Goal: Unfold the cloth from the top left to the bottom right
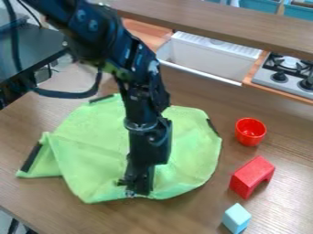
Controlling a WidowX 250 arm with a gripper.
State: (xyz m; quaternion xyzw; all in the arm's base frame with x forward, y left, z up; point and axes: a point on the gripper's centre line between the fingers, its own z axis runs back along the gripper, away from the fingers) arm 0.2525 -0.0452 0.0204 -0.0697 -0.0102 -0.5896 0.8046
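The green cloth [92, 146] lies partly folded on the wooden table, with dark strips at its left corner, top and right edge. Its lower edge curves round toward the front, and a narrow flap sticks out at the left. The black gripper [139, 189] points down at the cloth's lower edge, near the middle. The arm hides the central part of the cloth. Whether any fabric is held cannot be told.
On the right of the table [287, 151] stand a red cup [250, 131], a red arch block [251, 176] and a light blue block [236, 218]. Behind are a white sink [211, 55] and a toy stove [284, 75]. A black cable hangs at the upper left.
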